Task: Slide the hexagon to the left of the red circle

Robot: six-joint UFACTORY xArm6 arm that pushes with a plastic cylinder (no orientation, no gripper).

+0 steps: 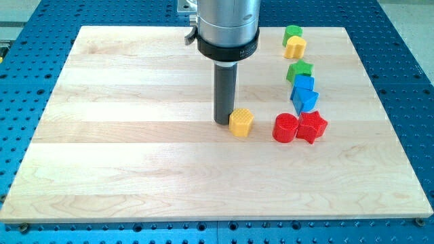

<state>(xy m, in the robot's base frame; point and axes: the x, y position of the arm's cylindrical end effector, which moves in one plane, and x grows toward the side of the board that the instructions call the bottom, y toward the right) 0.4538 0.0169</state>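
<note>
The yellow hexagon (241,123) lies near the board's middle. The red circle (285,127) lies to its right with a gap between them, and touches the red star (311,127) on its right. My tip (223,121) stands right at the hexagon's left side, touching it or nearly so.
A column of blocks runs up the view's right: a blue block (305,100), a blue cube (304,84), a green star (300,70), a yellow heart (295,47) and a green block (292,32). The wooden board (135,156) sits on a blue perforated table.
</note>
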